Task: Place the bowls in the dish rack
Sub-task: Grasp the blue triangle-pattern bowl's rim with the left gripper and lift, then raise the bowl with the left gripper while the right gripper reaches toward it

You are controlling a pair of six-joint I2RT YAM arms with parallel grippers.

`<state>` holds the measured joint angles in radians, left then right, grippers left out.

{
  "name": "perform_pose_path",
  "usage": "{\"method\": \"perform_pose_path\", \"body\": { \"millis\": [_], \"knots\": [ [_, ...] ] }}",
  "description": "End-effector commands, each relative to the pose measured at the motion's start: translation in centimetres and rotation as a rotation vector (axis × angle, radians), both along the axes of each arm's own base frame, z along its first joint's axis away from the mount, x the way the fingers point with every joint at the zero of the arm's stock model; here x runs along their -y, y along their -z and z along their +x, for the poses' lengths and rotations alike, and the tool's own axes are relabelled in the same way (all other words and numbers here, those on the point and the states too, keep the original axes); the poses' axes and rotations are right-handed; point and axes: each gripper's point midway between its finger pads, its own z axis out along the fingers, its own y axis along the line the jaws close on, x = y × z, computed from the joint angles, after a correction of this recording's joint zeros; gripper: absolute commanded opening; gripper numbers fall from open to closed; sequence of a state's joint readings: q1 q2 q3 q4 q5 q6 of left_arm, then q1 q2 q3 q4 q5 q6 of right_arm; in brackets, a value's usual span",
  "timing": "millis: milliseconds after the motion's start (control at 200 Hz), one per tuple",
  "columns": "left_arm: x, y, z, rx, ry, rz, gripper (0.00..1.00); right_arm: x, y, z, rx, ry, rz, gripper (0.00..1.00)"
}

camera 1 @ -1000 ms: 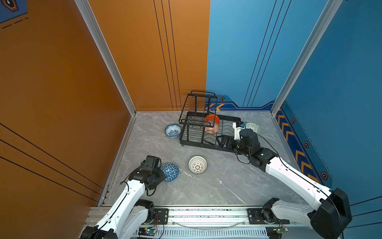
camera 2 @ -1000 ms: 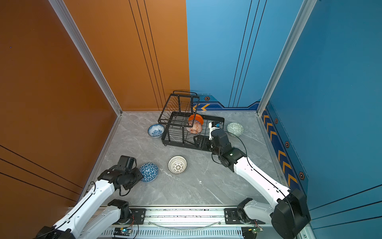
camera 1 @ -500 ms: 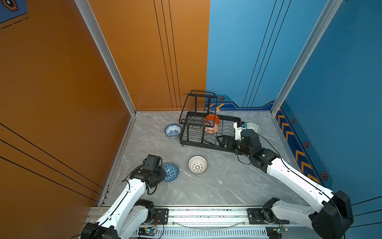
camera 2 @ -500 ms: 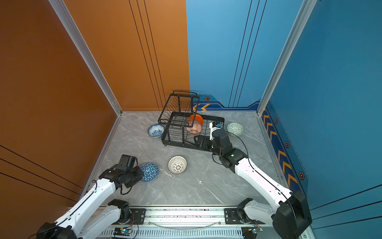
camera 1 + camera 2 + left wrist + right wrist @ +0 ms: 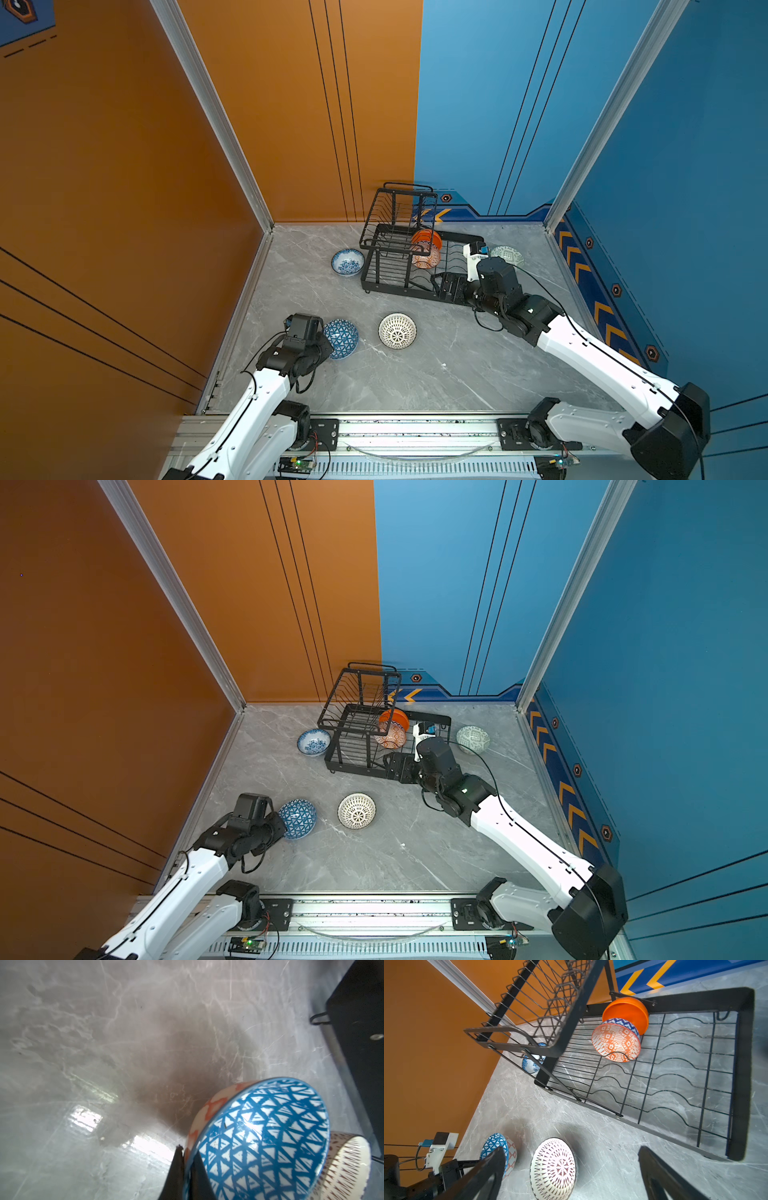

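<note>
A black metal wire dish rack (image 5: 390, 272) stands at the back centre of the grey marble-look counter (image 5: 436, 374) in both top views, with its raised basket tier at its left end. Two bowls stand on edge in the wavy slots of its lower tier. They are a plain glossy orange round bowl (image 5: 627, 1012) and, right against its front, an orange-and-white patterned round bowl (image 5: 615, 1042).

The other four bowls are on the counter:
- A blue-and-white floral round bowl (image 5: 348, 262) sits just left of the rack.
- A pale green patterned round bowl (image 5: 473, 739) sits just right of the rack, partly hidden in a top view by the right arm's camera.
- A white round bowl with dark dots (image 5: 397, 330) sits in the lower middle of both top views.
- A blue triangle-patterned bowl (image 5: 340, 338), orange and white on its outside, sits near the dotted one, to its left.

The left end effector (image 5: 187, 1152) is closed on the rim of the blue triangle-patterned bowl. In the left wrist view one dark finger (image 5: 176, 1169) lies against the outside wall and the other is inside. I cannot tell whether that bowl touches the counter.

The right end effector (image 5: 441, 286) hovers at the rack's near right end in both top views. In the right wrist view its jaws are spread wide and hold nothing.
</note>
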<state>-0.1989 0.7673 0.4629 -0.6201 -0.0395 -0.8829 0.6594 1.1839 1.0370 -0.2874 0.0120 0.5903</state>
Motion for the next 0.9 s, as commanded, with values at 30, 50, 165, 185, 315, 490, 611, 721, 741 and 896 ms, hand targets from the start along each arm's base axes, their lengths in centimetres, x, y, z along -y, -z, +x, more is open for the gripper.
{"method": "perform_pose_path", "body": {
  "millis": [30,50,165,185,315,490,611,721,741,896],
  "knots": [
    [-1.8,-7.0,3.5,0.286,-0.080,0.075,0.00,-0.6,-2.2,0.2,0.010,0.030,0.001,1.00],
    [-2.1,-7.8,3.8,0.317,-0.090,0.089,0.00,-0.7,-2.4,0.3,0.009,0.037,0.012,1.00],
    [-3.6,-11.8,5.6,0.471,-0.158,0.153,0.00,-3.8,-5.4,0.0,0.027,0.016,0.128,1.00],
    [-3.8,-12.4,5.9,0.497,-0.168,0.160,0.00,-4.1,-5.7,0.1,0.028,0.018,0.147,1.00],
    [-5.0,-15.9,7.5,0.645,-0.250,0.195,0.00,-7.3,-9.3,0.3,0.042,-0.004,0.316,1.00],
    [-6.4,-21.0,8.6,0.846,-0.319,0.279,0.00,-11.5,-13.3,-0.1,0.047,-0.061,0.442,1.00],
    [-6.7,-22.9,9.6,0.922,-0.332,0.353,0.00,-14.1,-14.9,0.5,0.006,-0.101,0.540,0.99],
    [-6.2,-24.0,10.9,0.970,-0.309,0.427,0.00,-16.6,-15.9,1.1,-0.028,-0.137,0.588,0.97],
    [-6.0,-24.3,11.1,0.980,-0.299,0.436,0.00,-17.0,-16.1,1.2,-0.036,-0.145,0.593,0.97],
    [-3.8,-26.7,11.8,1.053,-0.223,0.523,0.00,-19.9,-16.7,1.7,-0.086,-0.197,0.651,0.93]
  ]
}}
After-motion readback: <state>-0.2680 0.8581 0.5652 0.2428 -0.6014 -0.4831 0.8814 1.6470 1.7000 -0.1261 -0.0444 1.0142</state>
